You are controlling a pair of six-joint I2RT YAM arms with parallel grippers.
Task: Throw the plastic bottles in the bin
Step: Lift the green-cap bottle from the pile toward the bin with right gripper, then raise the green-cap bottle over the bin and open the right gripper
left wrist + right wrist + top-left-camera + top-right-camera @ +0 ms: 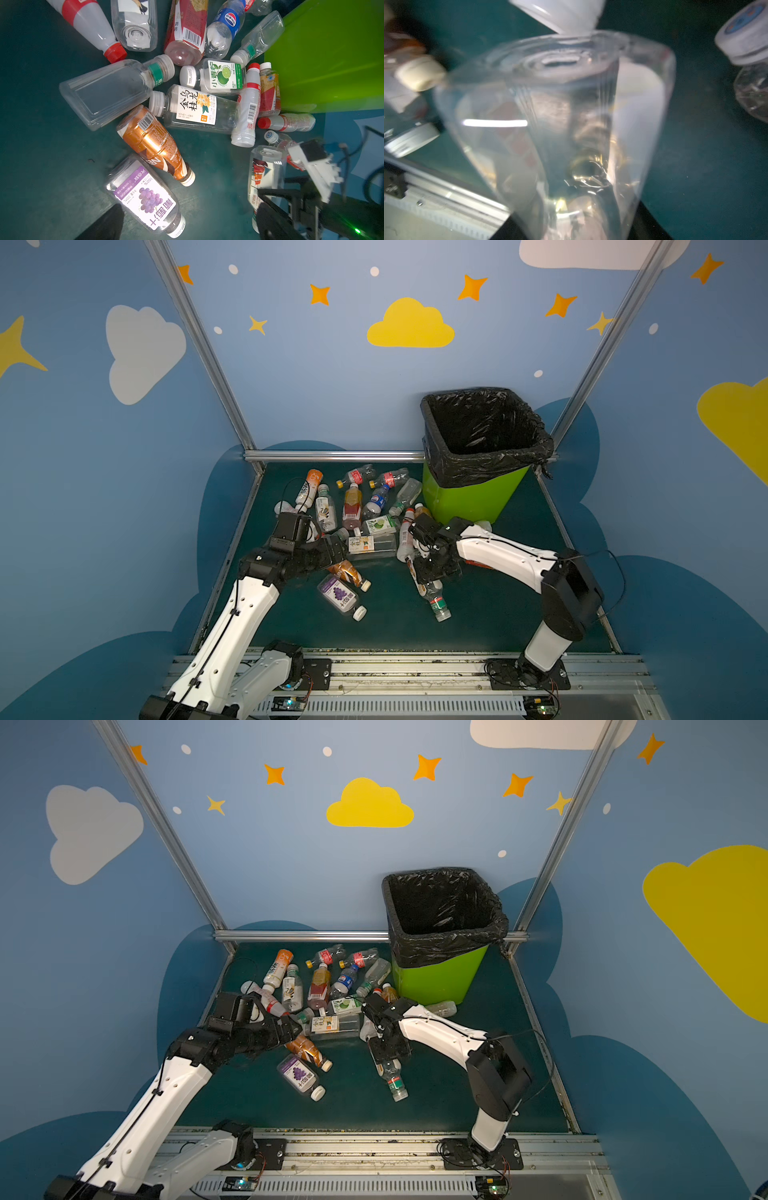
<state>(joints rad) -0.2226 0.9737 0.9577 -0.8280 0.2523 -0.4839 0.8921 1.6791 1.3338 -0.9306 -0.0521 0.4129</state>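
Several plastic bottles (353,506) (320,986) lie in a heap on the dark green floor, left of the lime-green bin (469,497) (436,977) with its black bag. My right gripper (430,568) (581,226) is shut on a clear bottle (560,104) (436,601) at the heap's near right edge. That bottle fills the right wrist view, blurred, with a dark finger on each side. My left gripper (187,224) (336,549) hangs open above a purple grape-label bottle (145,197) (340,597) and an orange-brown bottle (153,143), touching neither.
Aluminium frame rails (332,456) edge the floor at the back and sides, with blue painted walls behind. The bin (332,52) stands in the back right corner. A metal base rail (415,672) carrying both arm mounts runs along the front.
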